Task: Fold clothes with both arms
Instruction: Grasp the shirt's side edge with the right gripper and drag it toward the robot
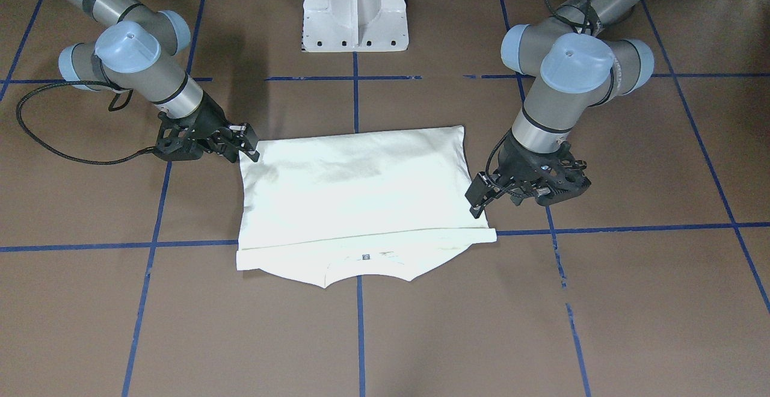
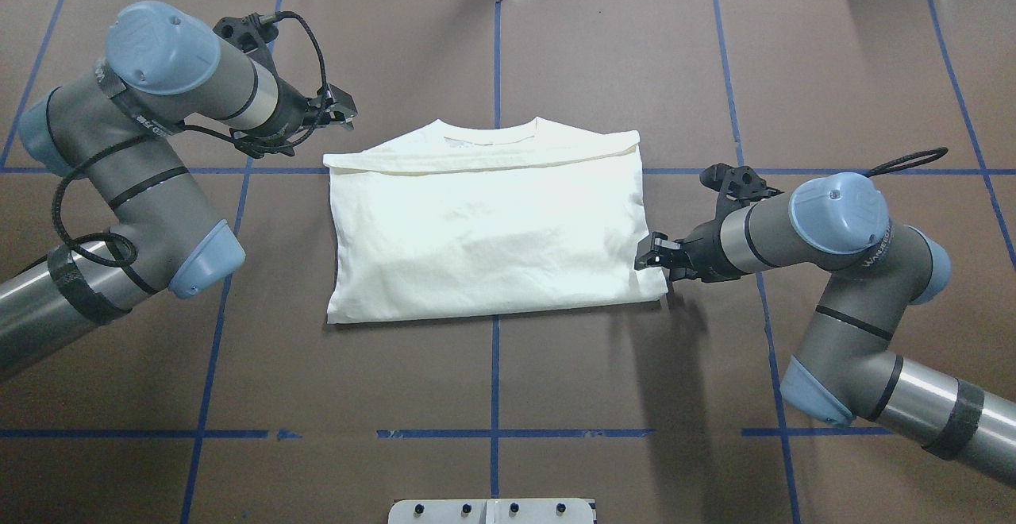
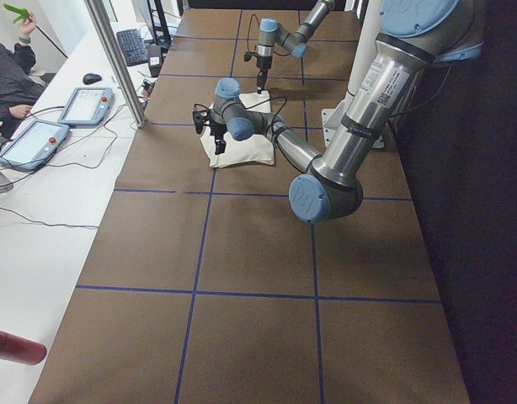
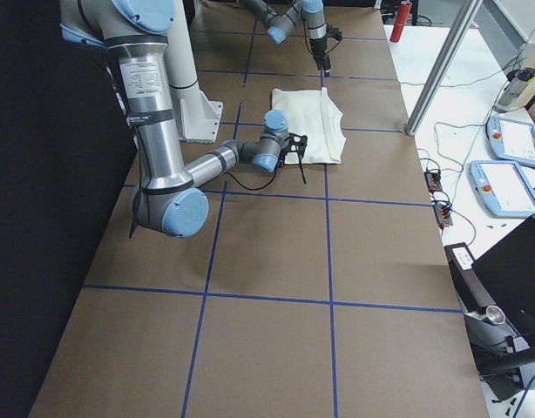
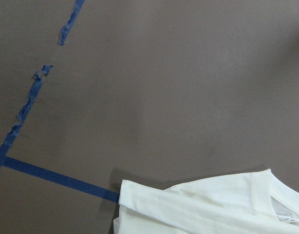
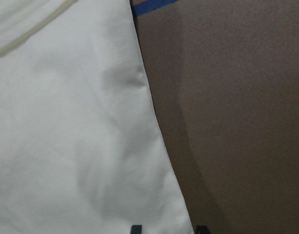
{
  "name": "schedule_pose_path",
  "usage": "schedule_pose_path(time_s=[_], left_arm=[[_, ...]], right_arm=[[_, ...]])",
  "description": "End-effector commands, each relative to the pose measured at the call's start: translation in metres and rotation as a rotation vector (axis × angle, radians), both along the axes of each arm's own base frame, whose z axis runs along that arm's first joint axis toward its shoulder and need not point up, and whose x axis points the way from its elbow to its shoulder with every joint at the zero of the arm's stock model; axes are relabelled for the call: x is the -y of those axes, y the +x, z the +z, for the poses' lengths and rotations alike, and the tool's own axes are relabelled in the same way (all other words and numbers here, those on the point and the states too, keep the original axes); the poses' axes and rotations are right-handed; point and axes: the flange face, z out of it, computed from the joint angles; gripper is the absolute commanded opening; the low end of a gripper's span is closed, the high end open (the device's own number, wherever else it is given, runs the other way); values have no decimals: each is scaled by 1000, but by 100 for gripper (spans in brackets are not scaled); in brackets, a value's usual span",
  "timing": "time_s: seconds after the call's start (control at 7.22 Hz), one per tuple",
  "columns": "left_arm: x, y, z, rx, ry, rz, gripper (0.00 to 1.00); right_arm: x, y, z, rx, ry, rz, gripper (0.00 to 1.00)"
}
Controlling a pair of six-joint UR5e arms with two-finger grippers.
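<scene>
The shirt [image 2: 492, 230] is lying folded into a rough rectangle at the middle of the table [image 2: 714, 71], plain cream side up, with its neckline [image 2: 492, 125] pointing away from the robot and a folded-over edge running across just below it. The right gripper [image 2: 652, 254] is sitting low at the shirt's near right corner, its jaws standing apart; in the wrist view 2 dark fingertips [image 6: 136, 228] are showing at the bottom with the cloth's edge running between them. The left gripper [image 2: 343, 109] is hanging over bare table just beyond the far left corner, apart from the cloth, and its jaws are looking parted in the overhead view. A black cable [image 1: 54, 138] is looping out from the right arm's wrist over the table. The white pedestal [image 1: 355, 12] is standing behind the shirt on the robot's side. The surface is showing as brown sheeting crossed by blue tape lines [image 2: 495, 365], 2 of them passing under the shirt. On the operators' side a metal post [image 3: 115, 63] is rising at the table's edge, beside a white bench carrying 2 handheld control tablets [image 3: 86, 105], a keyboard [image 3: 134, 46] and loose wires. A person [image 3: 10, 80] is sitting at that bench's far end, and a red bottle [image 3: 14, 347] is standing near the camera.
</scene>
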Motion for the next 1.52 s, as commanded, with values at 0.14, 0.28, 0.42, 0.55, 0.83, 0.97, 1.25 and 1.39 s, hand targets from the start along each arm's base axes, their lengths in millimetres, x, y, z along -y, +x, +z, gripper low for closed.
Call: schedule_pose_path(time_s=[0.14, 0.28, 0.42, 0.55, 0.83, 0.97, 1.25, 1.39], left_arm=[[0, 1, 0, 0, 0, 1, 100], [-1, 1, -1, 0, 2, 3, 100], [-1, 1, -1, -1, 3, 3, 100], [0, 0, 1, 1, 1, 0, 99], [-2, 0, -2, -2, 6, 1, 99], [-3, -1, -7, -4, 19, -10, 99], [-8, 0, -14, -19, 13, -20, 99], [-14, 4, -19, -28, 17, -12, 99]], right_arm=[[-3, -3, -3, 6, 5, -14, 0], [-12, 2, -5, 13, 24, -16, 0], [-29, 12, -9, 26, 34, -32, 0], [-59, 21, -5, 26, 31, -70, 0], [-116, 32, 2, 19, 25, -158, 0], [-151, 44, 8, 10, 14, -219, 0], [-218, 69, 20, -25, -11, -348, 0], [-229, 73, 23, -23, -23, -382, 39]])
